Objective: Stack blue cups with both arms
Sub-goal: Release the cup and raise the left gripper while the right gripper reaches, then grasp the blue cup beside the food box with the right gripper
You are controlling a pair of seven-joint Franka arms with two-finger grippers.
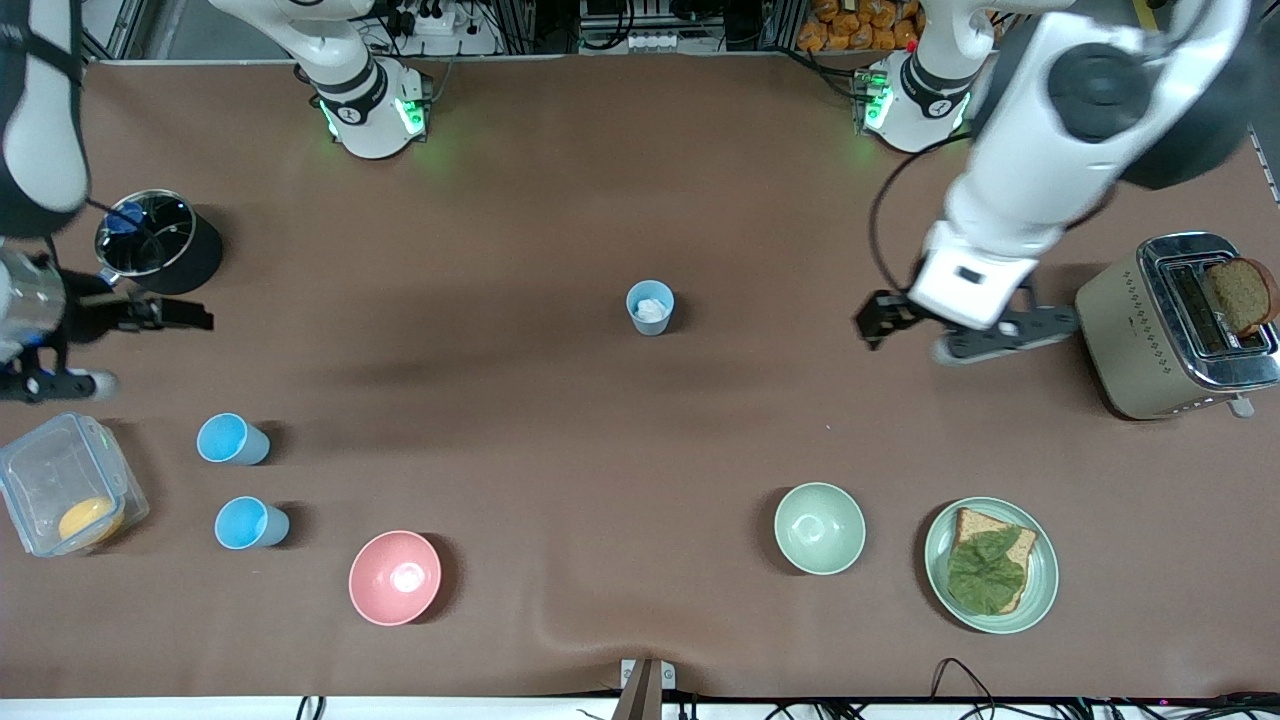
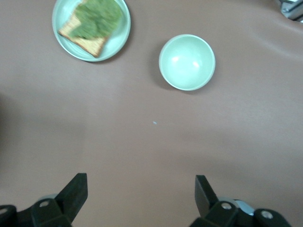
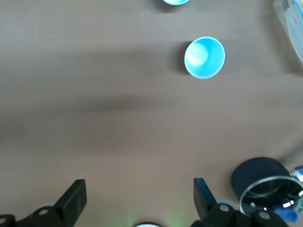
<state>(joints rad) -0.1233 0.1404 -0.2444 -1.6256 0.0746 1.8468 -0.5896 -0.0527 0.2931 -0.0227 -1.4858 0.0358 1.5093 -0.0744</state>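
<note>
On table: three blue cups (image 1: 650, 307) unstacked, apart | left gripper (image 2: 141, 198) spread, empty, beside toaster (image 1: 1160, 330) | right gripper (image 3: 139, 201) spread, empty, near black pot (image 1: 158, 240), nothing grasped yet

Two cups (image 1: 232, 439) beside, seemingly apart from, container (image 1: 62, 496).

bare cloth (image 1: 520, 400) mid-table, toaster (image 1: 1170, 330) crowding left hand (image 1: 880, 325)

Three blue cups stand upright and apart, none stacked. The pale cup (image 1: 650, 307) stands mid-table, well apart from the pink bowl (image 1: 395, 577). Two brighter cups (image 1: 232, 439) (image 1: 250, 523) stand nearer that bowl, toward the right arm's end.
</note>
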